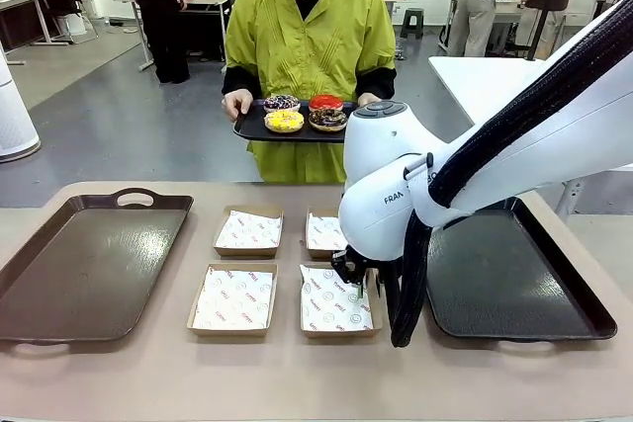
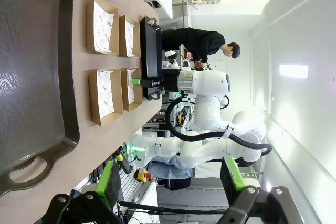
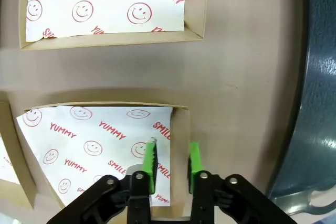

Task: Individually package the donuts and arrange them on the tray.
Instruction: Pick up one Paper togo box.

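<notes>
Several donuts lie on a black tray (image 1: 259,131) that the person holds at the far side: purple-dark (image 1: 281,102), red (image 1: 325,102), yellow (image 1: 284,122) and chocolate (image 1: 327,119). My right gripper (image 3: 171,167) is down at the near right cardboard box (image 3: 179,129), closing on its side wall. One green finger (image 3: 149,165) rests on the printed paper inside and the other stands outside the wall. In the front view that gripper (image 1: 354,269) is mostly hidden behind its own arm. My left gripper (image 2: 170,182) hangs open, holding nothing, high above the table's left end.
Three more paper-lined boxes (image 1: 248,231) (image 1: 324,232) (image 1: 233,298) lie mid-table. A brown tray (image 1: 84,264) sits on the left and a dark tray (image 1: 514,279) on the right, next to the near right box. People stand at other tables behind.
</notes>
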You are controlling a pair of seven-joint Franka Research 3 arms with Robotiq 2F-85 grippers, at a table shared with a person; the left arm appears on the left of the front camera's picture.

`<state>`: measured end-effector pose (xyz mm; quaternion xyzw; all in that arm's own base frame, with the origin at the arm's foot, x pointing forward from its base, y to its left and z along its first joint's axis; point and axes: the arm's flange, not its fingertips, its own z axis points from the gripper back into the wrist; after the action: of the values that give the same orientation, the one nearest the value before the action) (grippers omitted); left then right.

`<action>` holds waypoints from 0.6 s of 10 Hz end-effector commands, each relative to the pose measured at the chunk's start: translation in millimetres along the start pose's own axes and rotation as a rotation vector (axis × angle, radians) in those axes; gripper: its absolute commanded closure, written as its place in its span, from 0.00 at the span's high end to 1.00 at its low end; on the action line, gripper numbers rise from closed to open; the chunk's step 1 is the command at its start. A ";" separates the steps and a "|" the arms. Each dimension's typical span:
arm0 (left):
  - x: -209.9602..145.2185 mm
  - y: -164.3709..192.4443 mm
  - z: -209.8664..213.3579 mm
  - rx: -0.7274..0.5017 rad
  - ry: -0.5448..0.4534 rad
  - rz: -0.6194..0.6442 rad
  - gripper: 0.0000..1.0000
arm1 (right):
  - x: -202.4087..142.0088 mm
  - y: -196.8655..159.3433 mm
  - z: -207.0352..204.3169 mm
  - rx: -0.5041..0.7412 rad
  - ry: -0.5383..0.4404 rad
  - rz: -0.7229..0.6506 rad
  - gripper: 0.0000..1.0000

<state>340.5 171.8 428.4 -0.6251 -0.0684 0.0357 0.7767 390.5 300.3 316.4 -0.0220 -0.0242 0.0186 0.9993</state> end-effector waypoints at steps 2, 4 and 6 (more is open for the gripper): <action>-1.9 -2.1 1.4 -0.010 -0.002 -0.001 1.00 | 1.2 3.2 2.0 -0.016 -0.004 -0.029 0.00; -1.9 -2.1 1.4 -0.010 -0.002 -0.001 1.00 | 0.5 -1.2 6.9 -0.003 -0.008 -0.046 0.00; -1.9 -2.1 1.4 -0.010 -0.002 -0.001 1.00 | -5.0 -1.5 37.5 0.040 0.017 -0.026 0.00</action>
<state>340.5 171.8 428.3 -0.6251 -0.0683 0.0357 0.7767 391.2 297.9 333.7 -0.0130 -0.0306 0.0080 0.9994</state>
